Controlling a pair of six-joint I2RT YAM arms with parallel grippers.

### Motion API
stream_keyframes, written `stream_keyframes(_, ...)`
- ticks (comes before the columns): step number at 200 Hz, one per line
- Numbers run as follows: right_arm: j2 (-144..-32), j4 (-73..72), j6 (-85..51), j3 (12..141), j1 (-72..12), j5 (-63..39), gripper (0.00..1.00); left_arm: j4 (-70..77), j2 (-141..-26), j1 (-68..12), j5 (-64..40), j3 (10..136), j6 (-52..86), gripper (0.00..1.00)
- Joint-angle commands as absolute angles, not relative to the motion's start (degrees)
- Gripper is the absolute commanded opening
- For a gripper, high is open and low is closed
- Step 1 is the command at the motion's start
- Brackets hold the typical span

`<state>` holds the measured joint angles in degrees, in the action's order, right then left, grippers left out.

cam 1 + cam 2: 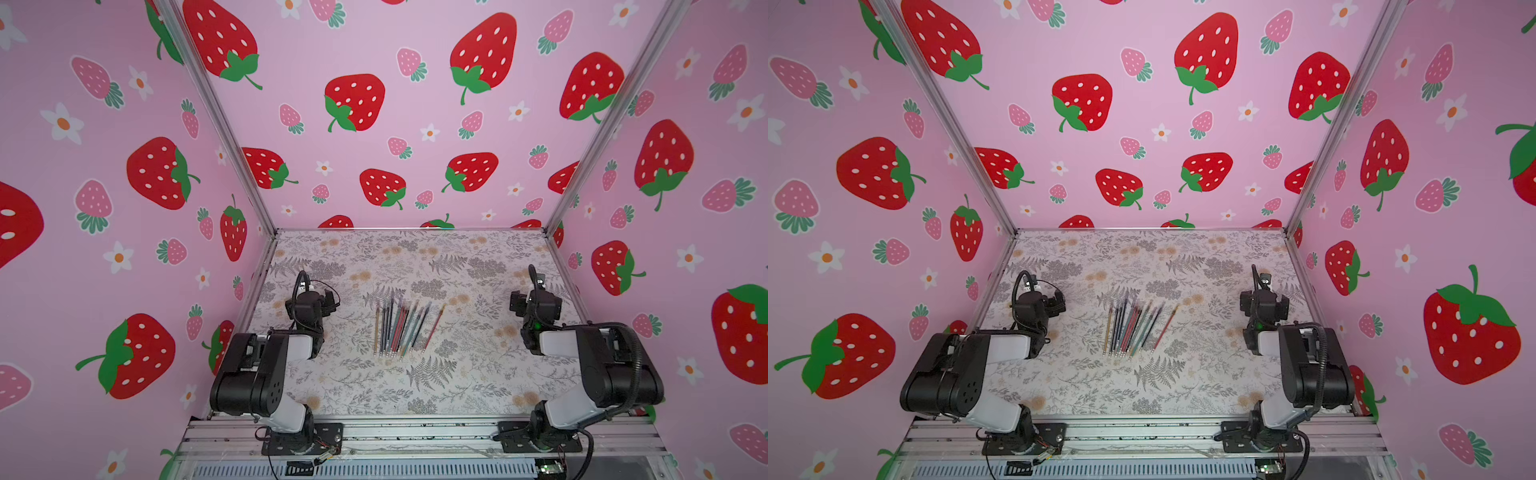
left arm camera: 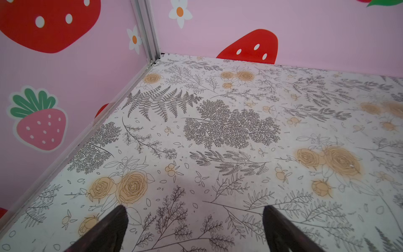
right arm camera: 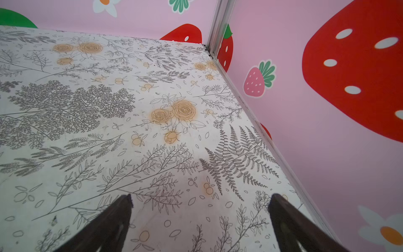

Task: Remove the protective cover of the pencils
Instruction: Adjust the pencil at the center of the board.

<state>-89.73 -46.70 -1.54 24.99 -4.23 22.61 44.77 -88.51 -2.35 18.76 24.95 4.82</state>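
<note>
Several thin pencils [image 1: 401,328], gold, black, red and grey-teal, lie fanned side by side in the middle of the floral table; in both top views [image 1: 1136,330] their pale banded ends point toward the front edge. At this size I cannot make out a protective cover on them. My left gripper [image 1: 330,300] hovers to their left, well apart, and the left wrist view shows the gripper [image 2: 194,210] open over bare table. To their right, equally apart, my right gripper [image 1: 515,301] is also open and empty [image 3: 201,197]. Neither wrist view shows the pencils.
Pink strawberry-print walls [image 1: 374,124] close in the table [image 1: 457,386] on the left, back and right, with metal posts in the corners. Both arm bases are bolted to an aluminium rail [image 1: 415,432] along the front edge.
</note>
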Motion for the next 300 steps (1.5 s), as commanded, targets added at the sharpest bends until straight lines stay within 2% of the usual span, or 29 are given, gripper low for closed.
stream_keyframes(1,-89.93,-48.38,-1.67,24.61,-4.0,22.81,0.99,46.24,-88.55,-2.29,18.26,24.7,4.92,0.99)
stream_keyframes(231,-89.83,-49.15,-1.28,24.14,-4.38,23.09,0.99,47.24,-87.91,-2.39,19.3,24.32,5.19,0.99)
stream_keyframes(245,-88.94,-50.51,-0.27,23.08,-4.99,22.71,0.99,42.63,-84.63,-2.73,21.03,25.42,5.23,0.99)
stream_keyframes(258,-87.9,-51.46,1.16,22.32,-6.12,22.72,0.99,26.56,-79.79,-3.91,27.28,30.93,7.09,0.99)
stream_keyframes(271,-86.9,-52.77,1.9,22.36,-7.19,26.35,0.99,16.87,-76.45,-4.02,27.84,34.74,8.1,0.99)
stream_keyframes(282,-81.57,-41.87,1.34,26.16,-9.48,34.51,0.99,15.89,-73.62,-4.35,26.43,34.42,8.44,0.99)
stream_keyframes(300,-74.26,-27.02,-0.62,32.26,-9.54,31.32,0.99,15.49,-67.57,-4.48,22.91,32.68,10.92,0.99)
